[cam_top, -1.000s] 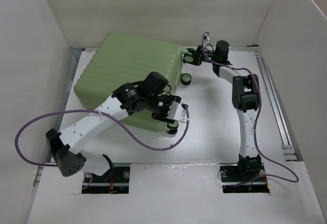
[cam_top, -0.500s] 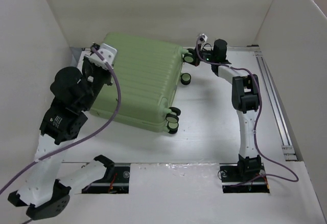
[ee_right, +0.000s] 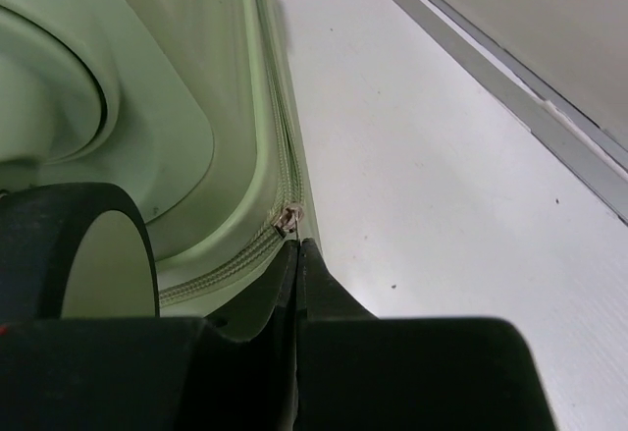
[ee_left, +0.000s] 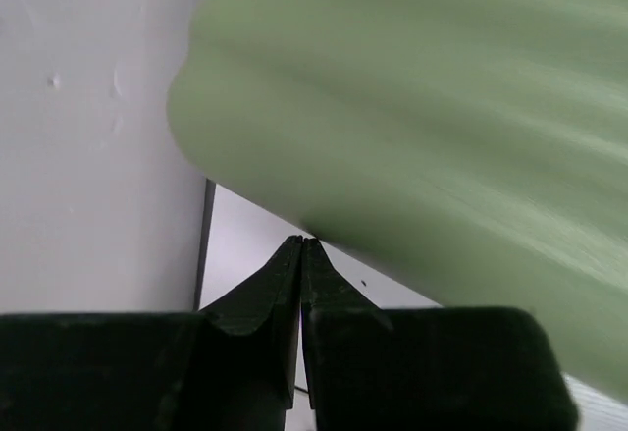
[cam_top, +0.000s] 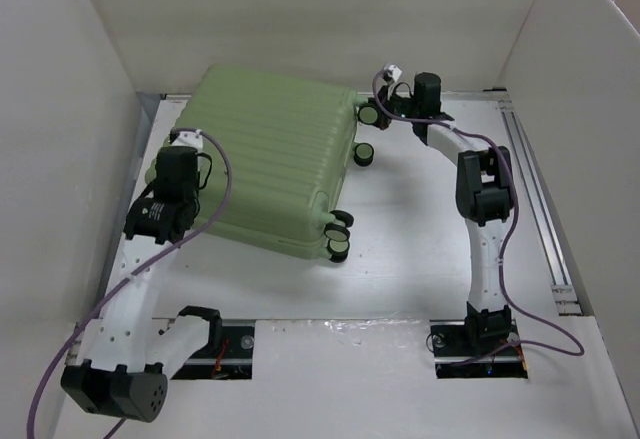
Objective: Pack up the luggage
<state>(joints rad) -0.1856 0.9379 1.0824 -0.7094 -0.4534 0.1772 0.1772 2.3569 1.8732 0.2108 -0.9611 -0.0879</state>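
Suitcase (cam_top: 270, 149) lies closed; I judge its shell stiff, slick, best worked by the zipper pull (ee_right: 287, 217). Right claw (ee_right: 296, 246) closed tight there; left claw (ee_left: 301, 244) closed, empty.

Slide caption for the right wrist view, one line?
Right gripper, shut, tips at the zipper slider on the green luggage, beside a black wheel.

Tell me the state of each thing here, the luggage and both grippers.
luggage: closed, lying flat.
zipper slider: on the seam beside a wheel housing, just ahead of the right gripper's tips.
left gripper: shut, empty, tips at the luggage's rounded edge.
right gripper: shut, tips at the zipper slider.
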